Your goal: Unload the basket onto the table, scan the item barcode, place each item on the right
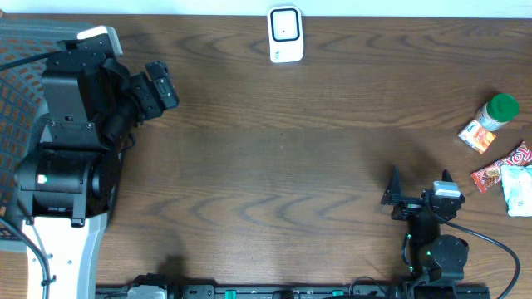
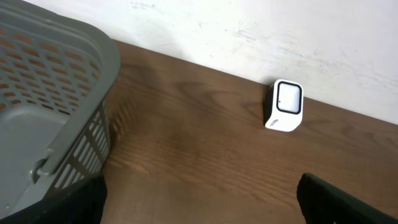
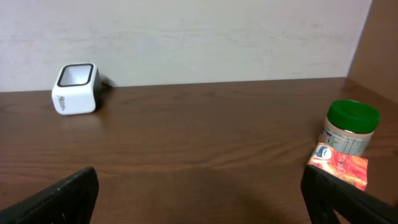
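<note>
Far left, a grey slotted plastic basket (image 2: 56,93); beside it the left gripper (image 2: 199,199), dark fingers spread wide, empty; top centre, a white rounded scanner (image 1: 285,34) on the grained dark wood table (image 1: 249,166); lower right, the right gripper (image 1: 420,184), fingers wide, empty; right edge, a green-lidded round jar (image 1: 499,110) just beside a glossy orange packet (image 1: 476,137); crinkled wrappers (image 1: 503,170) below.

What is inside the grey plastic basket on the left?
The basket shows slotted walls in the left wrist view, no item. Its floor shows in part, bare, and from overhead the left arm covers much of it.
</note>
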`<state>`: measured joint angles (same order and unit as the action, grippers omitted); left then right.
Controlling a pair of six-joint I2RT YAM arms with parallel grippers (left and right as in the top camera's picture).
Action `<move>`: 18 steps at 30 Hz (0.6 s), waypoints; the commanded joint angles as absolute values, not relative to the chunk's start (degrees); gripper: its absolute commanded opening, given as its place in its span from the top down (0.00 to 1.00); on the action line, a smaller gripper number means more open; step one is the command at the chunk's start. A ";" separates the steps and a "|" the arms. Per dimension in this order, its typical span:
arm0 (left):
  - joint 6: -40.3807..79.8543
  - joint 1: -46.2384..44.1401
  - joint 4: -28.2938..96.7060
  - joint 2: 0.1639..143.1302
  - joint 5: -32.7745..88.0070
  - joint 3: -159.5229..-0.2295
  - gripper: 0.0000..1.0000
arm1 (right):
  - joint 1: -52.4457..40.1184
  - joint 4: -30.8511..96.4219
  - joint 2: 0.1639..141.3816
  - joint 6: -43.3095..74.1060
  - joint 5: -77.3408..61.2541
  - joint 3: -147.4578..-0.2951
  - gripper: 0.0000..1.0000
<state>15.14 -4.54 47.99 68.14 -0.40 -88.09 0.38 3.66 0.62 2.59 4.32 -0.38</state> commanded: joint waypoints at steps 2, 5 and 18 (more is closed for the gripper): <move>14.63 -4.25 47.97 68.16 -1.13 -88.73 0.02 | -0.10 3.92 0.30 3.36 4.21 -0.32 0.01; 14.63 -4.36 47.97 68.16 -1.10 -88.73 0.02 | -0.10 3.92 0.30 3.36 4.19 -0.32 0.01; 6.98 -4.25 42.02 61.39 -3.70 -79.61 0.02 | -0.10 3.90 0.30 3.36 4.21 -0.32 0.01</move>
<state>11.00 -4.54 44.16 64.73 -2.55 -83.64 0.38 3.66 0.62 2.59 4.32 -0.38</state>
